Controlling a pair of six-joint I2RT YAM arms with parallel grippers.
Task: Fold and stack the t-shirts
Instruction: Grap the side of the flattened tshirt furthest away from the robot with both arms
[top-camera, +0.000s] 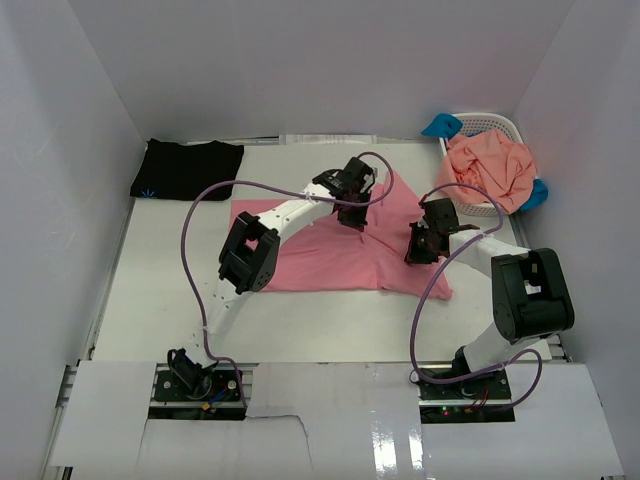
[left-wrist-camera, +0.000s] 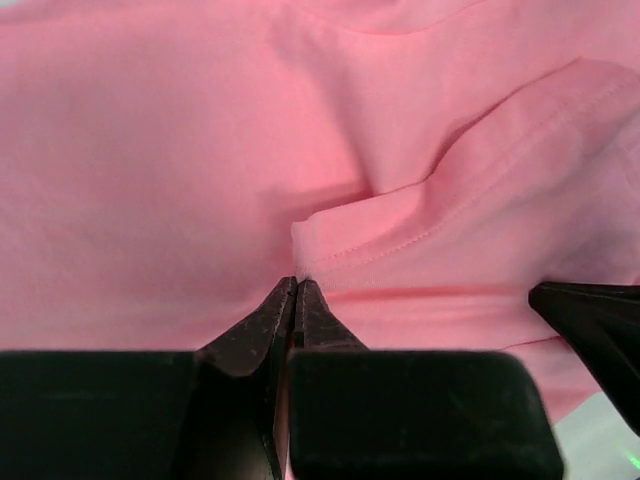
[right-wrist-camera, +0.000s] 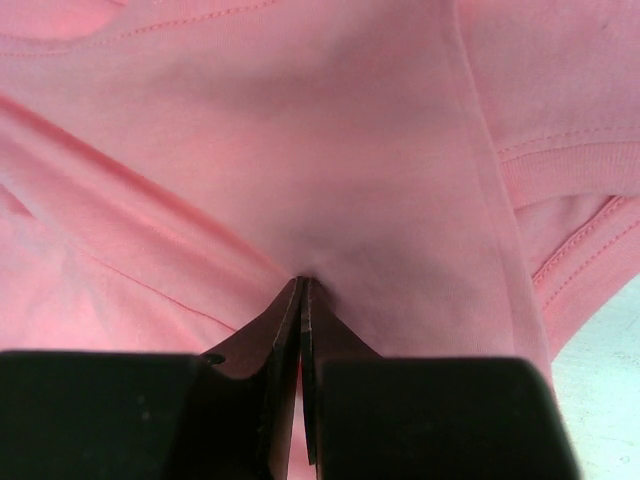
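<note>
Nearest you, the rose-pink t-shirt (top-camera: 320, 255) lay spread flat across the middle of the table (top-camera: 160, 320), with its near hem roughly straight. Your right fingers (right-wrist-camera: 302, 285) were clenched on the shirt at its right side, and the cloth puckered into their closed tips. A little farther in, your left fingers (left-wrist-camera: 297, 288) were pressed together right at a hemmed fold edge of the same shirt. From the wrist view you could not tell whether any cloth was nipped between them. At the far left of the table, the black t-shirt (top-camera: 187, 168) sat folded, well apart from the pink one, with a tiny blue mark near its left end. At the far right, the white lattice basket (top-camera: 495, 122) held the crumpled salmon-orange t-shirt (top-camera: 490, 170). Bright blue cloth (top-camera: 440, 126) showed at the basket's rim.
</note>
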